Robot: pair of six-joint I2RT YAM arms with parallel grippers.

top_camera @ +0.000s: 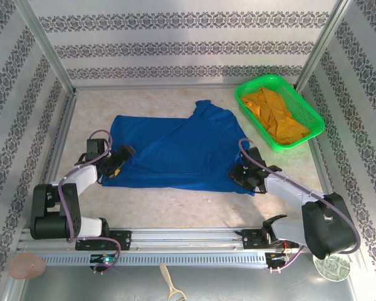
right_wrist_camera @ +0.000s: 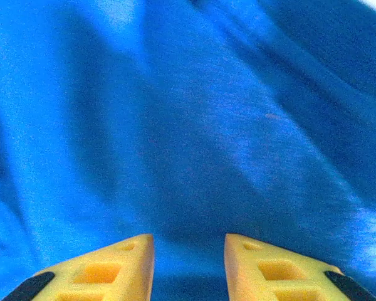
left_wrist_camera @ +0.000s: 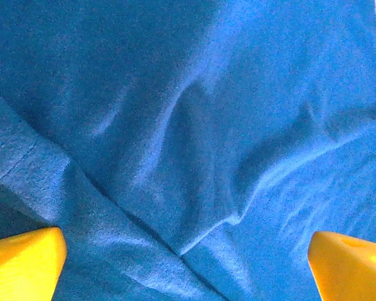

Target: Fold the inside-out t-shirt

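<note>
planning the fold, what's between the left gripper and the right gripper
The blue t-shirt: its wrinkled cloth spans the stretch from left gripper to right gripper, nothing else on it, in the top external view.

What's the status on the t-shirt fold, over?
Left gripper open, right gripper narrowly open, both over cloth. T-shirt spread out, rumpled. Green basket apart, far right.

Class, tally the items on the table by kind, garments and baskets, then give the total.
Garments: 2, the blue t-shirt and the orange-yellow garment
Baskets: 1, the green basket
Total: 3
</note>
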